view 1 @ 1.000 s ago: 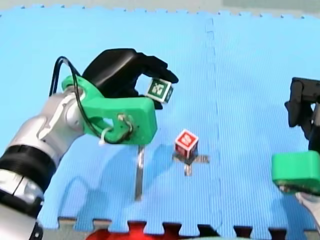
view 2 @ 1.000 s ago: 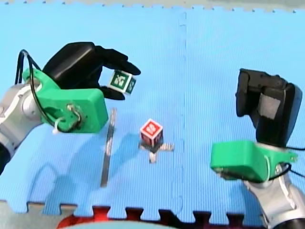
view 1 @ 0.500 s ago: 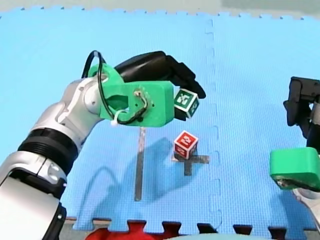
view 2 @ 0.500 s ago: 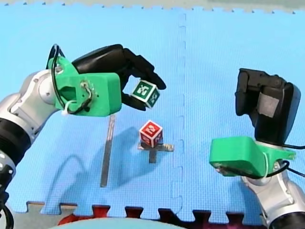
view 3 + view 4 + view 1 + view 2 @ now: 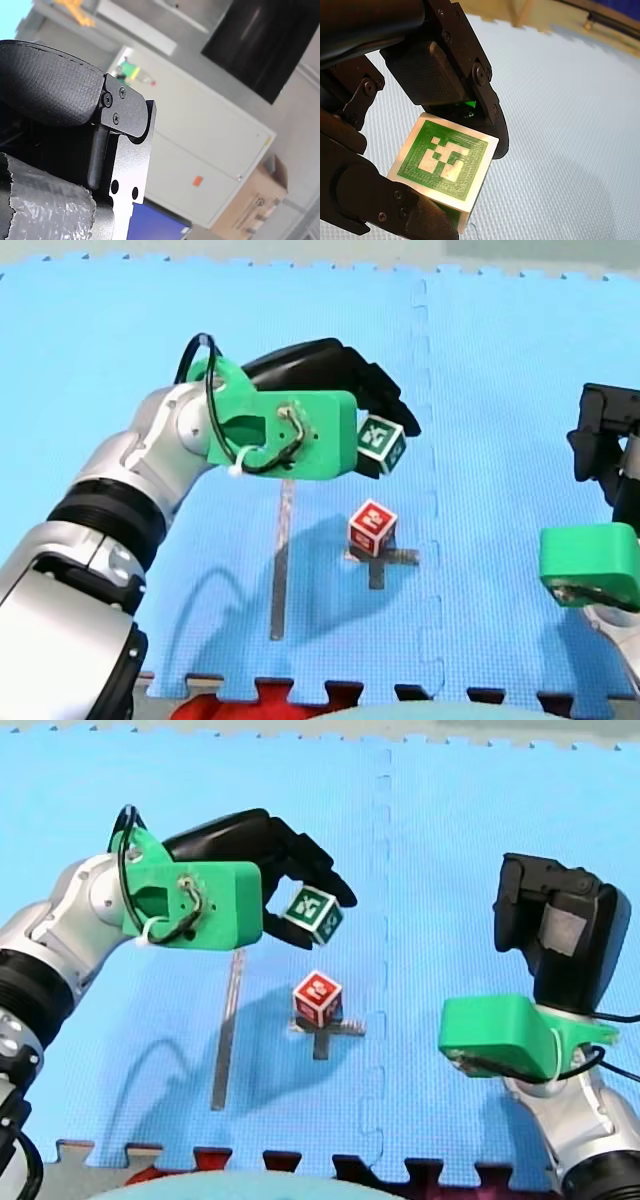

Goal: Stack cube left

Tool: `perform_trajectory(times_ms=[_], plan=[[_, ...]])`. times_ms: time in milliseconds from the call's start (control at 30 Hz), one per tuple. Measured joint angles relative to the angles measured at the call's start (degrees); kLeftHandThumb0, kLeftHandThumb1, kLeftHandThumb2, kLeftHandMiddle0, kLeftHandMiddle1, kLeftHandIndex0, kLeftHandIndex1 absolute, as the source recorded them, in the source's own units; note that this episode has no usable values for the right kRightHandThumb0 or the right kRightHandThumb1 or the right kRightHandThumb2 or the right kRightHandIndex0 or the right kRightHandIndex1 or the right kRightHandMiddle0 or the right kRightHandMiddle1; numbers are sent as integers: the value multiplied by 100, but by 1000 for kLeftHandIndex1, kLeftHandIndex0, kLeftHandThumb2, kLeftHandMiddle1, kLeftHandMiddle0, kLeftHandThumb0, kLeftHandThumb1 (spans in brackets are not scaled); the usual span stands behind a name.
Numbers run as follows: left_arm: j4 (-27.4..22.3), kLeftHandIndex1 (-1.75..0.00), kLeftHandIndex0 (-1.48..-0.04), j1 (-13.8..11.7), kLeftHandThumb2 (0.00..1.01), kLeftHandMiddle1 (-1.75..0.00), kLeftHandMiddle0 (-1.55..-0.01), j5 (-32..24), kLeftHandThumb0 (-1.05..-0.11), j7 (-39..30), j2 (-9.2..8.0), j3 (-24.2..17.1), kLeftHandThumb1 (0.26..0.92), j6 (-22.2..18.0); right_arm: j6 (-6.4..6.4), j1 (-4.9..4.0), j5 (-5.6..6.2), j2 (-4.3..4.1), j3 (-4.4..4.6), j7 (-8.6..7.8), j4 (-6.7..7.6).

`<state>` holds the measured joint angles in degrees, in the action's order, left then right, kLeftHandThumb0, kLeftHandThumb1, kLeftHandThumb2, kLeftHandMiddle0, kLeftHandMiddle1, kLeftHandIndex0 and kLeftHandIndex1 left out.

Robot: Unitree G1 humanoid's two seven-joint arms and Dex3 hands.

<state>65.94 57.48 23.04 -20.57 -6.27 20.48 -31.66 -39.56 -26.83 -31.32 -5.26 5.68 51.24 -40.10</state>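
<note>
The left arm reaches in over a blue foam mat (image 5: 450,820), and the left hand (image 5: 260,845) grips a green cube (image 5: 315,915) between its black fingertips. The cube hangs in the air, tilted, with a white-bordered face bearing a green and white marker pattern turned toward the head. A red cube (image 5: 317,998) with a similar white pattern on top sits on the mat below the green one. The two are apart, and the green cube is a little farther from the robot than the red one. The red cube rests on a small cross of grey tape (image 5: 325,1035), and a long strip of grey tape (image 5: 227,1040) runs along the mat just to its left. The arm's shadow falls across both. A green mount (image 5: 200,905) with a black cable looped over it sits at the left wrist.

In the second wrist view the green cube (image 5: 442,162) is pinched on opposite sides, a padded finger (image 5: 427,75) on one edge and another finger on the edge across from it. Its patterned face is towards the camera and the mat lies behind it.

The right hand (image 5: 555,945) is raised over the mat's right side, well away from both cubes, and holds nothing. Its wrist carries a like green mount (image 5: 500,1035).

The first wrist view shows a black finger (image 5: 50,85) and a grey bracket against a room with a pale cabinet (image 5: 200,150) and a cardboard box (image 5: 255,200).
</note>
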Motion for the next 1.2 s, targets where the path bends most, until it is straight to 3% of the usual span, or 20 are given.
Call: perform_trajectory(times_ms=[367, 567, 1200], plan=[[13, -64, -1312, 46, 0, -1746, -902, 116, -472, 18, 41, 72, 782, 120, 101, -7, -13, 25, 11, 29, 109], [19, -59, -1315, -167, 1, -1746, -902, 255, -473, 288, 75, 182, 783, 150, 128, 17, -13, 32, 11, 32, 184], [91, -43, -1319, -371, 1, -1746, -909, 431, -484, 609, 112, 330, 785, 254, 157, 106, 15, 23, -16, -34, 318]])
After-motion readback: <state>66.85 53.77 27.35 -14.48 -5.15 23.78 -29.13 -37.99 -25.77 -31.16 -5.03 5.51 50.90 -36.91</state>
